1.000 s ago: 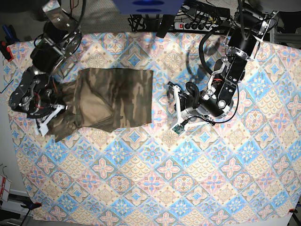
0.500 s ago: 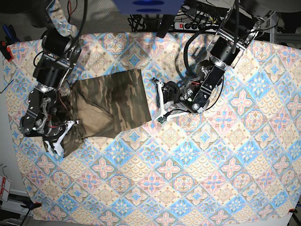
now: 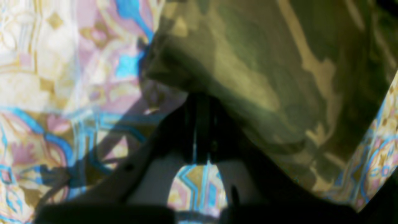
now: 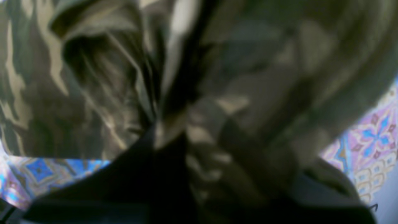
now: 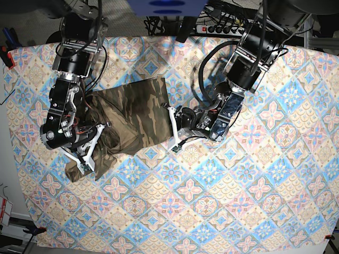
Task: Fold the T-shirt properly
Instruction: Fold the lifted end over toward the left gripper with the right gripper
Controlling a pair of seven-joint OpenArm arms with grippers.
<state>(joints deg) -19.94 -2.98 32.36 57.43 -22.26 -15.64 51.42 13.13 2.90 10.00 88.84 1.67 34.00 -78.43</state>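
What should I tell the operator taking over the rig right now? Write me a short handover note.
Left gripper: shut, its tip right at the T-shirt's edge; whether it pinches any cloth can't be made out.
Right gripper: shape hidden by bunched fabric in its wrist view; can't confirm grip or opening.
T-shirt: on the tile-patterned cloth, between the arms, with a flat panel toward the left arm and rumpled fabric under the right arm.
Done: the left-arm side lies fairly flat with a straight edge.
Left: the right-arm side looks bunched and likely needs straightening, then folding into a neat shape.
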